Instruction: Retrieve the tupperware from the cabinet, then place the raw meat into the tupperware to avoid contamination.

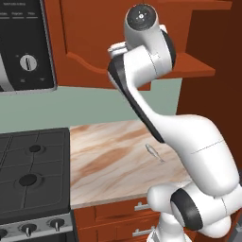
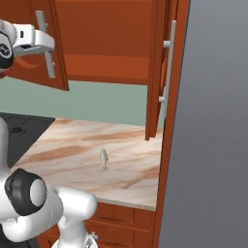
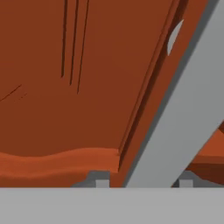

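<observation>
The white arm's end effector [image 3: 142, 183] sat at the long grey bar handle [image 2: 47, 44] of the left door of the red-brown wooden wall cabinet [image 2: 106, 43]. In the hand view the bar ran between the two fingertips [image 3: 99, 180], which stood on either side of it; whether they pressed on it could not be told. The tiny silvery-grey fish-shaped sliver of raw meat [image 1: 152, 151] lay on the marbled beige surface [image 1: 108, 160], well below the cabinet.
</observation>
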